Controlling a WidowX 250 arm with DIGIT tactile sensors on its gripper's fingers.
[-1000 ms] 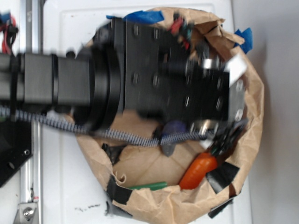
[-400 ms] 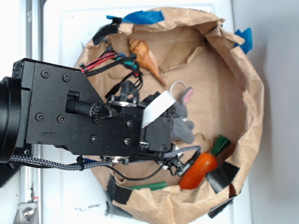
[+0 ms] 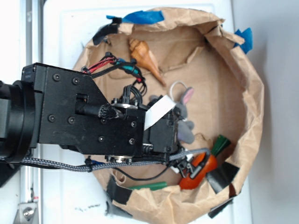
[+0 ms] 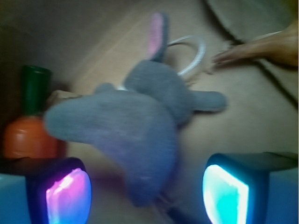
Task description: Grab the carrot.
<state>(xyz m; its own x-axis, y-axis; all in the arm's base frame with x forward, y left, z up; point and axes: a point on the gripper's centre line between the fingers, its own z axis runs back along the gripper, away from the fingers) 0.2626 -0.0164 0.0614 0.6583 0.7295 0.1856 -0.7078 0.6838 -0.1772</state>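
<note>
Approaching for the grasp, not yet closed on anything.

Item: carrot [image 3: 202,169], orange with dark green top [image 3: 220,142], lying inside the crumpled brown paper bowl [image 3: 254,112] at its lower-right wall, beside black tape.

Pincer [image 4: 147,193]: jaws wide, nothing between them but the plush; the carrot [image 4: 29,135] shows just outside the left-hand pad [image 4: 67,196] in the wrist view.

Also in the bowl: grey plush bunny [image 3: 183,122] mid-floor, directly under the pincer; seashell [image 3: 145,57] toward the upper-left wall; green block [image 3: 149,186] at the lower rim.

Judged next move: shift sideways toward the carrot until it sits between the pads, clear of the bunny, then lower and close.
</note>
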